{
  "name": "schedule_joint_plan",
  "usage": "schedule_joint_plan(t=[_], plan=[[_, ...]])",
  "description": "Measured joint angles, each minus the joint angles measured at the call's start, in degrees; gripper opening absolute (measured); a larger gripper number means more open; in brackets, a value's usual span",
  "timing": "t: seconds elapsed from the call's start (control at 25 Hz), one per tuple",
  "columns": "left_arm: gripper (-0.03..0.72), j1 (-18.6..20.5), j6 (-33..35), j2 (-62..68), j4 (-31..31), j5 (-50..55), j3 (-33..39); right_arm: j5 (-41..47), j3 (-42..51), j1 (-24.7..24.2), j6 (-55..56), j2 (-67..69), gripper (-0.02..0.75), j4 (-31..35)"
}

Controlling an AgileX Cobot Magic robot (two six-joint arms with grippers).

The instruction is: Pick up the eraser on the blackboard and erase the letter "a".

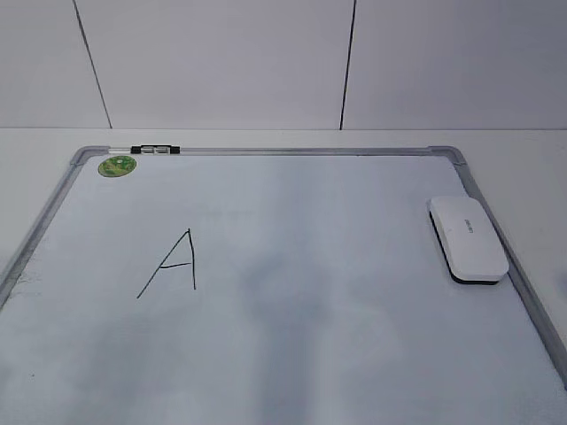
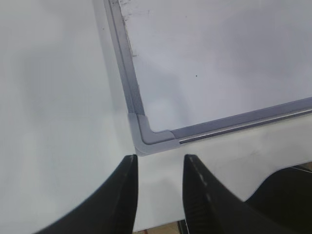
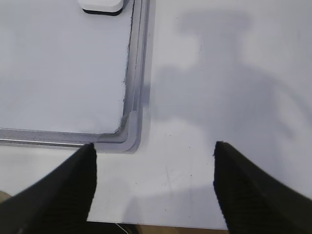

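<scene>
The white eraser [image 1: 468, 237] lies flat on the whiteboard [image 1: 337, 266] by its right frame; its near end also shows at the top of the right wrist view as the eraser [image 3: 101, 6]. The only writing I see is an angular capital A [image 1: 173, 264] on the left half, the letter "a" to erase. My left gripper [image 2: 161, 158] is open and empty over the table, just short of the whiteboard's near left corner [image 2: 146, 134]. Beside the near right corner [image 3: 130, 126], my right gripper [image 3: 155, 145] stands wide open and empty. Neither gripper appears in the exterior view.
A green round sticker [image 1: 117, 165] sits in the board's far left corner. A small black-and-clear marker [image 1: 152, 150] lies on the top frame. White table surrounds the board, and its front edge runs close behind both grippers. A panelled wall stands behind.
</scene>
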Motion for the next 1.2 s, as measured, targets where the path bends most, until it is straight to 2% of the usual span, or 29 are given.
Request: schedule_joint_plan(t=[0.52, 0.64, 0.88, 1.2], plan=[[0.235, -0.1, 0.0, -1.0, -0.3, 0.0, 0.0, 0.0, 0.0, -0.6, 0.0, -0.9, 0.593, 0.0], [0.235, 0.9, 0.0, -3.2, -0.6, 0.0, 0.0, 0.0, 0.0, -3.3, 0.0, -2.8, 0.592, -0.1], [0.235, 5.0, 0.0, -13.0, -0.6, 0.0, 0.0, 0.0, 0.0, -13.1, 0.0, -9.7, 0.592, -0.1], [0.235, 6.7, 0.0, -26.2, -0.7, 0.5, 0.0, 0.3, 0.0, -13.9, 0.0, -18.2, 0.592, -0.2]])
